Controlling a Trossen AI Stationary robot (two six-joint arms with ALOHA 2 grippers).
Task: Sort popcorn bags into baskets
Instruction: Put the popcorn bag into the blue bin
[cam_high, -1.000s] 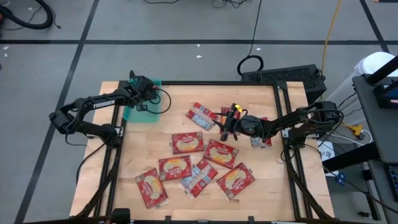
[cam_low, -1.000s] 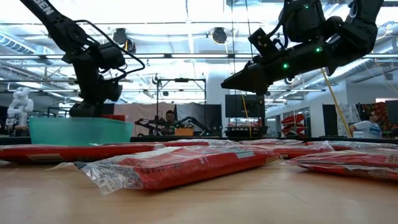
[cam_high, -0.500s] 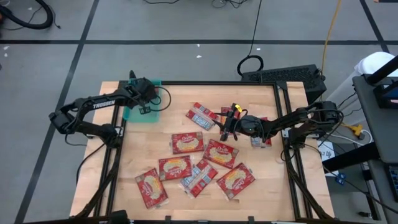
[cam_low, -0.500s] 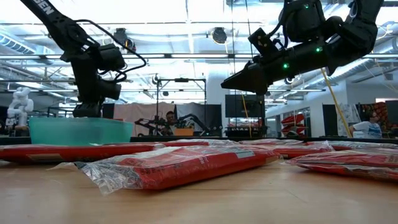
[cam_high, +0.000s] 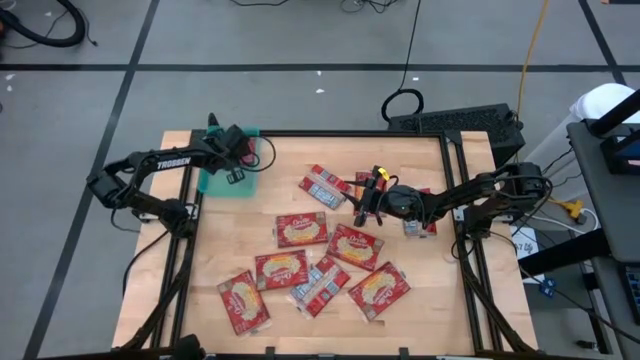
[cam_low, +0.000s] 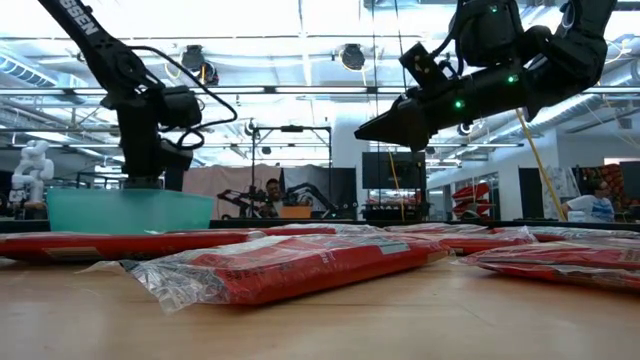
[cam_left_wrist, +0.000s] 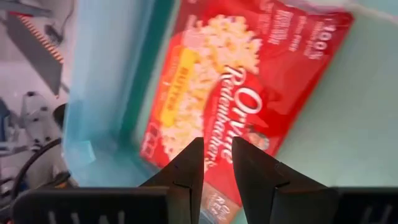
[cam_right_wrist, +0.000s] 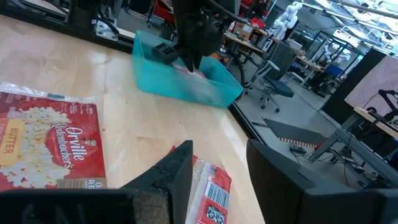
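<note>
The teal tray (cam_high: 213, 183) sits at the table's far left corner. My left gripper (cam_high: 238, 152) reaches down into it (cam_low: 150, 178), nearly shut above a red popcorn bag (cam_left_wrist: 249, 68) that shows face-up inside the tray (cam_left_wrist: 106, 93). My right gripper (cam_high: 362, 212) hovers above the table's right middle (cam_low: 362, 135), a little open and holding nothing (cam_right_wrist: 217, 149). Several red bags lie flat on the wood, among them one at centre (cam_high: 302, 230) and one near the front (cam_high: 243, 302). A few show a silvery face (cam_high: 325, 186). My left gripper hovers over the bag's printed face (cam_left_wrist: 217, 127), toward one short end, with a narrow gap between the fingers (cam_left_wrist: 189, 162). The fingers come from above, pointing down. The bag sits face-up inside the tray; whether it lies on the tray floor I cannot tell.
Black frame rails run along the table's left and right edges (cam_high: 180, 260). A keyboard (cam_high: 455, 122) lies past the right edge. A bag (cam_right_wrist: 50, 146) lies just ahead of my right gripper. People sit in the room beyond (cam_low: 272, 190). Bare wood shows along the near edge (cam_high: 450, 320).
My left gripper has gone down into the tray and shifted slightly toward the table's near edge. The red bag under it, which showed at the tray's rim a second ago, has dropped below the rim.
</note>
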